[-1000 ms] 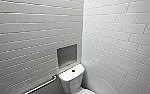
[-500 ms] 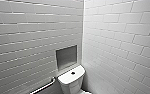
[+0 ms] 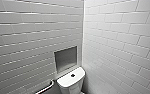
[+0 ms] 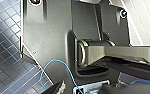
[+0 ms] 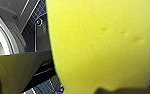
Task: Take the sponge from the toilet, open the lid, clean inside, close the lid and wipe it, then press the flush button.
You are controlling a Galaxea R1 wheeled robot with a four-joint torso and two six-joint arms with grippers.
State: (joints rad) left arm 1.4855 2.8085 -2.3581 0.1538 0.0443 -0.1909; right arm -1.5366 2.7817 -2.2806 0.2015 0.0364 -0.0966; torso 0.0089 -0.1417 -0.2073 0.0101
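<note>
Close up against the right wrist camera, the sponge [image 5: 103, 45] showed as a broad bright yellow face with a few small dimples. It hung clear of any surface, with dark floor tiling and parts of the robot's own body behind it. A dark tip at its lower edge looked like part of the right gripper [image 5: 111, 91], so I judged the fingers to be clamped on the sponge, though the grip itself was hard to make out. The left gripper was wide open in its wrist view, where the robot's dark body, a thin blue cable [image 4: 56, 63] and the blue tiled floor [image 4: 6, 30] lay. From the head view, the toilet [image 3: 70, 83] stood low and ahead in the corner of two white-tiled walls, its tank set slantwise with the flush button [image 3: 72, 75] dark on the cover. A recessed niche [image 3: 65, 58] sat in the wall just above the tank, and a grab bar [image 3: 47, 87] ran beside it. Since the sponge was with the right arm, that arm seemed the one to work on the toilet, which lay forward and below.
</note>
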